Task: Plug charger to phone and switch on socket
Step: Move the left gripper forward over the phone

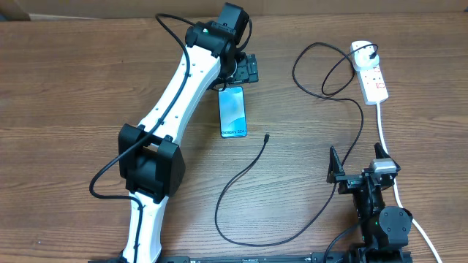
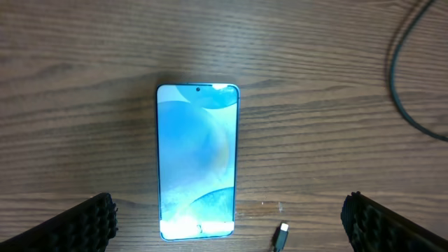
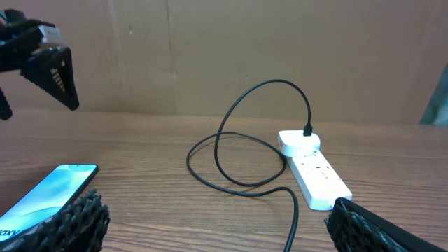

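Glossy, slim, blue-screened phone [image 1: 232, 112] lay on grained wooden table [image 1: 73, 88].
Thin black charger cable [image 1: 256, 157] curled nearby; left gripper [image 1: 247, 70] and right gripper [image 1: 357, 166] both gaped wide.

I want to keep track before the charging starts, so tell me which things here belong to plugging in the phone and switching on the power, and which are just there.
For the job: phone, black charger cable, its plug tip, white power strip.
Just there: wooden table, brown wall behind.
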